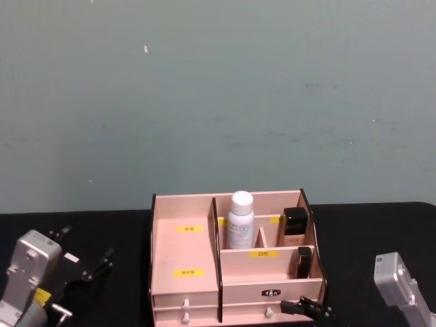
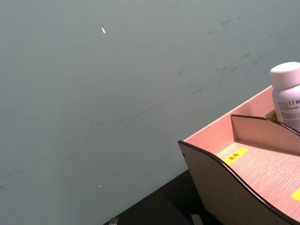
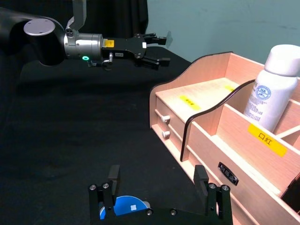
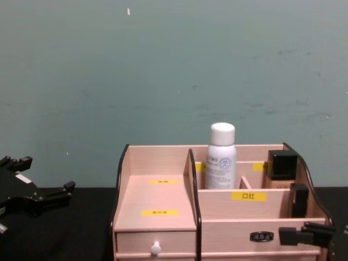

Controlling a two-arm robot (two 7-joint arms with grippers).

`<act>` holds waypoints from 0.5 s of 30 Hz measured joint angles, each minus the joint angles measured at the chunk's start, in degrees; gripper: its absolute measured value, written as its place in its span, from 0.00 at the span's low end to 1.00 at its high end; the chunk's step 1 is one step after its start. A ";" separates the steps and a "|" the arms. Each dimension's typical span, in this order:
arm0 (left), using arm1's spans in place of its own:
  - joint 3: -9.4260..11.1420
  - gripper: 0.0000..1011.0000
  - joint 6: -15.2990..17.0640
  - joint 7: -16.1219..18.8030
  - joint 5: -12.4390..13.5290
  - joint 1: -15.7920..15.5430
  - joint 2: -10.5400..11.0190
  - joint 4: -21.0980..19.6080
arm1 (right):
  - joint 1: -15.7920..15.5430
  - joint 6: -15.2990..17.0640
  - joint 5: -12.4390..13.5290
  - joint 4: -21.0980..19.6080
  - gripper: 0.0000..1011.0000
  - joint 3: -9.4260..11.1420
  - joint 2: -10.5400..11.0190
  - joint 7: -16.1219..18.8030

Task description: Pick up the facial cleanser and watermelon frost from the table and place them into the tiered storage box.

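Hovering right hand (image 3: 157,180): spread over the watermelon frost (image 3: 123,207).
Risk: it seems off-centre, so you may knock it aside when closing.
Left hand (image 3: 161,48): spread, parked left.

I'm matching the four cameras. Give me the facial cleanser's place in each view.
Head: cleanser stands in the box's back row, centre of the picture, just right of the black-edged divider.
Left wrist: cleanser rises beyond that divider's curved top.
Right wrist: cleanser stands past the divider, inside the box.
Chest: cleanser at centre, right of the divider.
Shared landmark: the divider.
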 joint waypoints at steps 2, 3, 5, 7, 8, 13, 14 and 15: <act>0.00 0.99 0.00 0.00 0.00 0.00 0.00 0.00 | -0.16 0.22 -0.02 -0.07 0.99 -0.12 -0.01 -0.21; 0.00 0.99 0.00 0.00 0.00 0.00 0.00 0.00 | -0.16 0.22 -0.02 -0.07 0.99 -0.12 -0.01 -0.21; 0.00 0.99 0.00 0.00 0.00 0.00 0.00 0.00 | -0.37 0.52 -0.22 -0.11 0.99 -0.32 -0.04 -0.64; 0.00 0.99 0.00 0.00 0.00 0.00 0.00 0.00 | -0.52 0.63 -0.40 -0.17 0.99 -0.40 -0.04 -0.89; 0.00 0.99 0.00 0.00 0.00 0.00 0.00 0.00 | -0.60 0.67 -0.50 -0.21 0.99 -0.43 -0.04 -0.99; 0.00 0.99 0.00 0.00 0.00 0.00 0.00 0.00 | -1.32 0.82 -0.92 -0.65 0.99 -0.54 0.13 -1.58; 0.00 0.99 0.00 0.00 0.00 0.00 0.00 0.00 | -1.41 0.85 -0.99 -0.70 0.99 -0.57 0.14 -1.62; 0.00 0.99 0.00 0.00 0.00 0.00 0.00 0.00 | -1.49 0.88 -1.08 -0.75 0.99 -0.60 0.16 -1.66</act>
